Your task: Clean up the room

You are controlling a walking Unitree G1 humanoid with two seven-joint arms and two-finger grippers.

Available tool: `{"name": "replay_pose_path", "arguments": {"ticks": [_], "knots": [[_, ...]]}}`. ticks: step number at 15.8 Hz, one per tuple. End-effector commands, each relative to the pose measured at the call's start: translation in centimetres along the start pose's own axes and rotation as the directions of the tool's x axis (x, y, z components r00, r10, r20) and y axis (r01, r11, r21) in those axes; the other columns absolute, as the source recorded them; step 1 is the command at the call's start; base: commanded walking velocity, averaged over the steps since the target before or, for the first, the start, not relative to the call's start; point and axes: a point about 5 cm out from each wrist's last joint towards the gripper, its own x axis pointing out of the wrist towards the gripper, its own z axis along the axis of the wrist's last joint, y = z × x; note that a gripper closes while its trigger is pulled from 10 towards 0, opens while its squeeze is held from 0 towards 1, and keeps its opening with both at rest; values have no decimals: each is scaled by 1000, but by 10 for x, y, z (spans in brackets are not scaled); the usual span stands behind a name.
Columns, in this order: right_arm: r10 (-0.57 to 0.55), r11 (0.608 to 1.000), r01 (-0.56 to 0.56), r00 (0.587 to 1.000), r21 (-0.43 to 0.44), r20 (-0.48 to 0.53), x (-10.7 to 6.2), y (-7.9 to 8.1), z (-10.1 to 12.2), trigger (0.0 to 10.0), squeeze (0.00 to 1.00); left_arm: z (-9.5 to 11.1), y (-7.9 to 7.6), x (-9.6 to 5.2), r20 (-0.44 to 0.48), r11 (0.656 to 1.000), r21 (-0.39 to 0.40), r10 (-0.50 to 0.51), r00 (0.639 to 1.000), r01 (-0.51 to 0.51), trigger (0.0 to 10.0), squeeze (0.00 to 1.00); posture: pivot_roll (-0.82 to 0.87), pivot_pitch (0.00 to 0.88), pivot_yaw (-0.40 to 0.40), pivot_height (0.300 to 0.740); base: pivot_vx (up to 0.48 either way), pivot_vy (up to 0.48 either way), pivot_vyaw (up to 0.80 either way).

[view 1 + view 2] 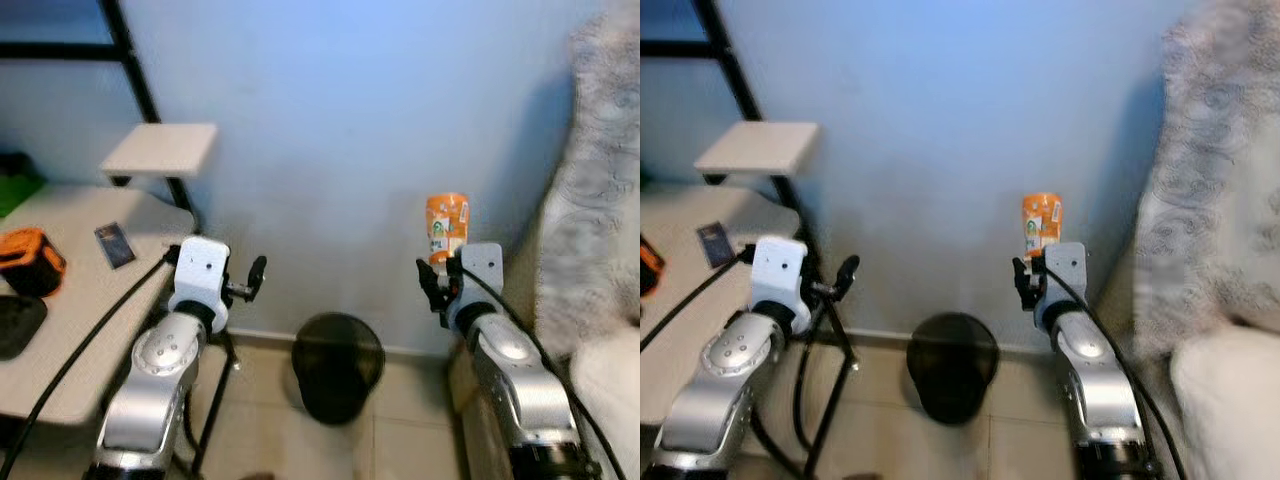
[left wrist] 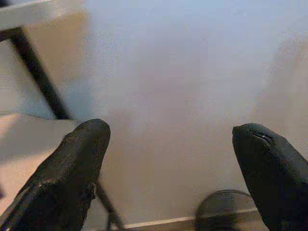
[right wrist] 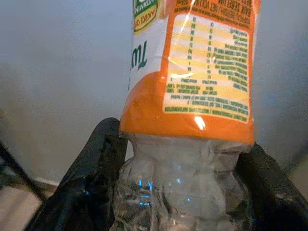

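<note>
My right gripper is shut on a clear plastic bottle with an orange label, held upside down in front of the blue wall. In the right wrist view the bottle sits clamped between both black fingers. A round black bin stands on the floor against the wall, below and to the left of the bottle. My left gripper is raised beside the table edge, open and holding nothing, as the left wrist view shows with its fingers wide apart.
A beige table with black legs stands at the left, carrying an orange and black case, a dark card and a black object. A small shelf hangs above it. A patterned grey fabric rises at the right.
</note>
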Motion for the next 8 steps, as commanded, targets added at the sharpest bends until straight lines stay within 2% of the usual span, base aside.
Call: {"name": "replay_pose_path", "arguments": {"ticks": [1,5,6,7,8], "knots": [[22,1000,-22,1000,-15,12,1,4,5,10000,0,3,4,-1,8,1000,14,11,1000,-11,10000,0,29,0,25,740,382,0,0],[31,999,-31,999,-30,18,-5,-4,5,10000,0,0,6,-9,-2,998,55,-11,1000,11,10000,0,19,0,31,740,382,0,0],[55,996,-53,998,-69,19,-5,-8,3,10000,0,0,4,-10,-2,997,65,-31,1000,31,10000,0,14,0,35,740,382,0,0],[107,990,-108,994,-92,-18,-2,-10,-1,10000,0,1,2,-7,1,995,78,-69,998,69,10000,0,6,0,41,740,360,0,0],[212,967,-220,974,-130,-78,3,-6,-7,10000,0,2,-4,-5,1,988,78,-135,991,134,10000,0,-1,0,47,740,0,0,0]]}}
